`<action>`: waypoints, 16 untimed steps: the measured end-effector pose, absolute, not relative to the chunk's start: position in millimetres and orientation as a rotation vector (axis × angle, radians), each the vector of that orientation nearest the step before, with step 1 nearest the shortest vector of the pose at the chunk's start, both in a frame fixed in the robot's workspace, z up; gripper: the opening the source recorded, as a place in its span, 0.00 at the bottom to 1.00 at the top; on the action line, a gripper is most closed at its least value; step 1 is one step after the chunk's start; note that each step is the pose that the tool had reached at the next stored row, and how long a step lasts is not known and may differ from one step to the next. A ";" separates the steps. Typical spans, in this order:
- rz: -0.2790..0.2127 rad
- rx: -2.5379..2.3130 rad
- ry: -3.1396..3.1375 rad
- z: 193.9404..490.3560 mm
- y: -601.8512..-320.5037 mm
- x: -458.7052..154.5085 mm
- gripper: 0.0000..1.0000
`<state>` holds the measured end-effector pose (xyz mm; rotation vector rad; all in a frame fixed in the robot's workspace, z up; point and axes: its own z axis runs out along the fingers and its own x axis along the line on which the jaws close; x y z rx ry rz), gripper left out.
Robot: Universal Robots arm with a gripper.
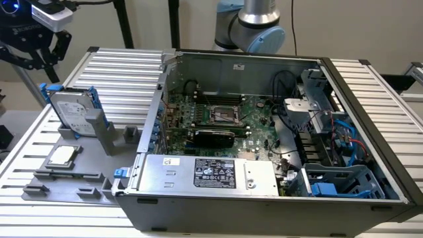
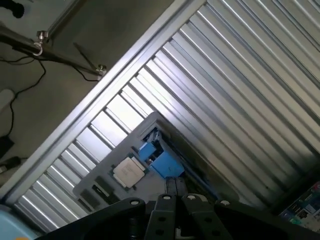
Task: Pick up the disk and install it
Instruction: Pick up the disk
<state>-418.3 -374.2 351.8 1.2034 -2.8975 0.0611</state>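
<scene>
The disk [image 1: 69, 110] is pictured standing upright in a grey holder [image 1: 100, 131] on the worktop [image 1: 126, 64] beside the opened computer case [image 1: 264, 210], not yet picked up, with the tool [image 1: 36, 62] held above it, closed and empty.

Disk [image 1: 69, 111] upright on edge in grey fixture [image 1: 99, 166], blue frame around it, near worktop [image 1: 126, 64] edge on exterior view's left. End effector [image 1: 41, 60] hangs above disk, apart from it. Square silver chip [image 1: 63, 155] lies flat on fixture, toward near edge. Open computer case [image 1: 218, 210] sits mid-worktop, beside fixture. Blue caddy [image 1: 327, 189] in case's near corner, exterior view's right.
</scene>
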 end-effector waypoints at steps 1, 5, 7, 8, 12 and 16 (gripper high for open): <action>0.061 1.229 -2.887 351.6 -374.2 -418.3 0.00; 0.061 1.335 -2.841 350.8 -374.2 -418.3 0.00; 0.061 1.387 -2.817 350.4 -374.2 -418.3 0.00; 0.061 1.411 -2.805 350.2 -374.2 -418.3 0.00; 0.060 1.514 -2.753 349.3 -374.1 -418.3 0.00; 0.060 1.609 -2.701 348.6 -374.1 -418.3 0.00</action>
